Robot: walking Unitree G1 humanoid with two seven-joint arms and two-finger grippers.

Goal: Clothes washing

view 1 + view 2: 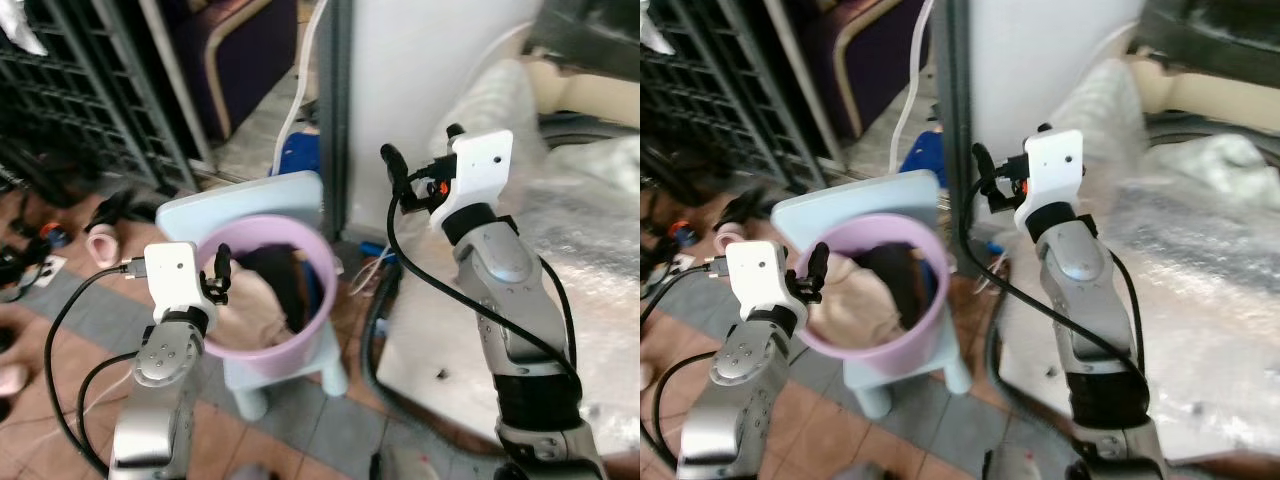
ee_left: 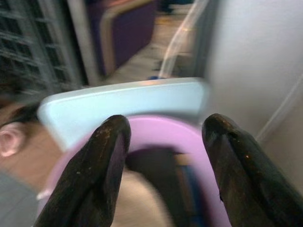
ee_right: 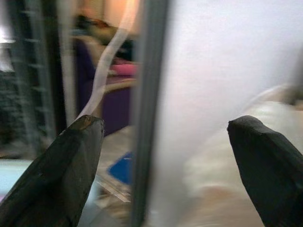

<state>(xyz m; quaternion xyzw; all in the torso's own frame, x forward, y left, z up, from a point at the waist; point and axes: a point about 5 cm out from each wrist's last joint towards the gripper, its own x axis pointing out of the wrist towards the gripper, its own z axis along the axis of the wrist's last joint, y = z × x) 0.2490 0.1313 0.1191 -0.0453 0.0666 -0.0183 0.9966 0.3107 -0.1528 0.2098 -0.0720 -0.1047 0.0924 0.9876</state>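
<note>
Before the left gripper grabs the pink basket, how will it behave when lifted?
The basket probably lifts light: thin plastic, soft clothes inside. It may tip, perched on a small stool. The left gripper is open in the air above it.

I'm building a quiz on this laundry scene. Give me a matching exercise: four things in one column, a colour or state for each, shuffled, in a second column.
Things:
1. basket
2. stool
3. left claw
4. beige cloth

States:
A. light blue
B. lying inside the basket
C. pink-purple
D. open, in the air above the basket

Pairs: 1-C, 2-A, 3-D, 4-B
</note>
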